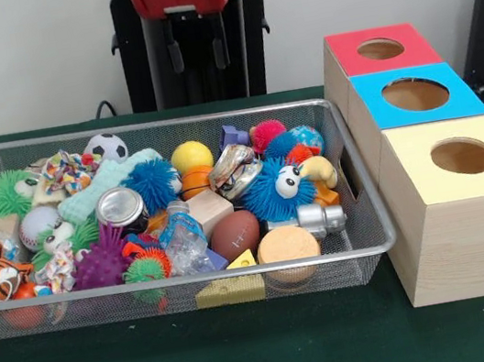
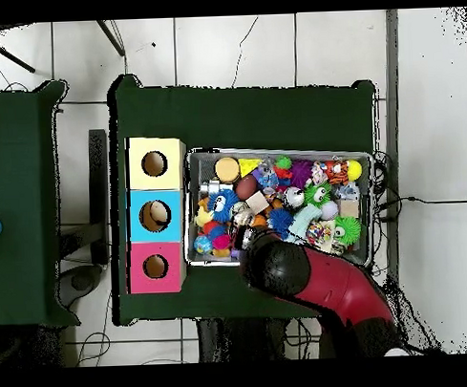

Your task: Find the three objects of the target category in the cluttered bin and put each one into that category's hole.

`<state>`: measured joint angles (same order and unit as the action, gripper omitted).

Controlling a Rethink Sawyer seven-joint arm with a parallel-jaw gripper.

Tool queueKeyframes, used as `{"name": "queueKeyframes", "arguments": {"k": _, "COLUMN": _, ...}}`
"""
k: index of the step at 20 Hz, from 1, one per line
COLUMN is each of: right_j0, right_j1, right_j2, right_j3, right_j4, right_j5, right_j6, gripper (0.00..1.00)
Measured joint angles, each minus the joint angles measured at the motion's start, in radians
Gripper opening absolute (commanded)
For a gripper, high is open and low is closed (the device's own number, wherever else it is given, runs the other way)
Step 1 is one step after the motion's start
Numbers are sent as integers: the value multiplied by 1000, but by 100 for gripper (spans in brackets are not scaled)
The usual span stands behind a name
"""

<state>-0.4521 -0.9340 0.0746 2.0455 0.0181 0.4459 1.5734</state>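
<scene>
Hanging over the bin's [image 2: 375, 208] edge, arm [image 2: 317, 275] hides jaws.

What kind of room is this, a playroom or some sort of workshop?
Most likely a robot test lab. A red and black robot arm reaches over a wire bin crammed with toys, beside three wooden boxes with round holes, all on a green-covered table over a tiled floor.

Even, bright room light, no hard shadows. Glare on the silver can [image 1: 120, 206] and crumpled foil [image 1: 235, 169] in the bin [image 1: 167, 124]. Front view is slightly soft. Overhead floor [image 2: 433, 175] at 3 o'clock is washed out.
</scene>
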Motion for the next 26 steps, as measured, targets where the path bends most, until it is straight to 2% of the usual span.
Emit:
{"name": "queueKeyframes", "arguments": {"k": 7, "right_j0": -8, "right_j1": -11, "right_j2": 0, "right_j3": -43, "right_j4": -30, "right_j5": 29, "right_j6": 0, "gripper": 100}}
{"name": "queueKeyframes", "arguments": {"k": 16, "right_j0": -77, "right_j1": -2, "right_j2": 10, "right_j3": -127, "right_j4": -78, "right_j5": 73, "right_j6": 0, "gripper": 100}}
{"name": "queueKeyframes", "arguments": {"k": 26, "right_j0": -152, "right_j1": 21, "right_j2": 49, "right_j3": -198, "right_j4": -131, "right_j5": 75, "right_j6": 0, "gripper": 100}}
